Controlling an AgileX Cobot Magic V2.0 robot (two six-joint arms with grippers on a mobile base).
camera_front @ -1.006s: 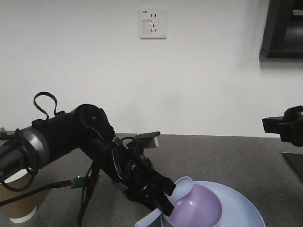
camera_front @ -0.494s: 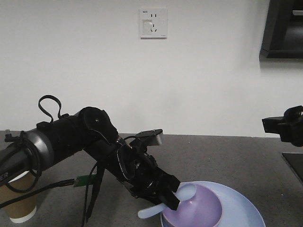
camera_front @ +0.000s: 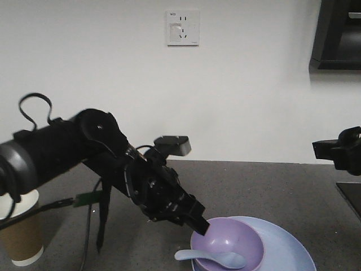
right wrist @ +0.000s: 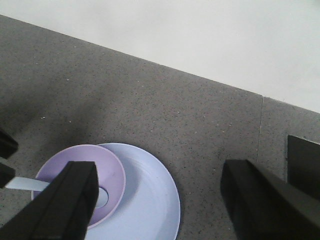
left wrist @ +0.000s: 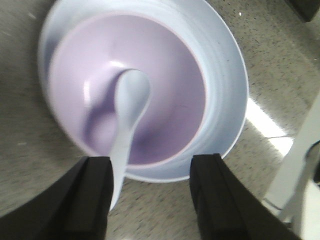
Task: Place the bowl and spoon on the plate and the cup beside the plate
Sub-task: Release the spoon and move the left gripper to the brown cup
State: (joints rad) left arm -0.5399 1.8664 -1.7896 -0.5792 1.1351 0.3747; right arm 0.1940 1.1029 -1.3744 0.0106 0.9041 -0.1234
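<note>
Left wrist view: left fingers [left wrist: 95, 197] apart, empty; spoon [left wrist: 131, 100] in bowl [left wrist: 172, 90]; right fingers [right wrist: 70, 200] likewise.

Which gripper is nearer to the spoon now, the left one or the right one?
Left. The left gripper is open just above the handle of the spoon at the bowl rim; the right gripper hangs apart, high beyond the plate.
</note>
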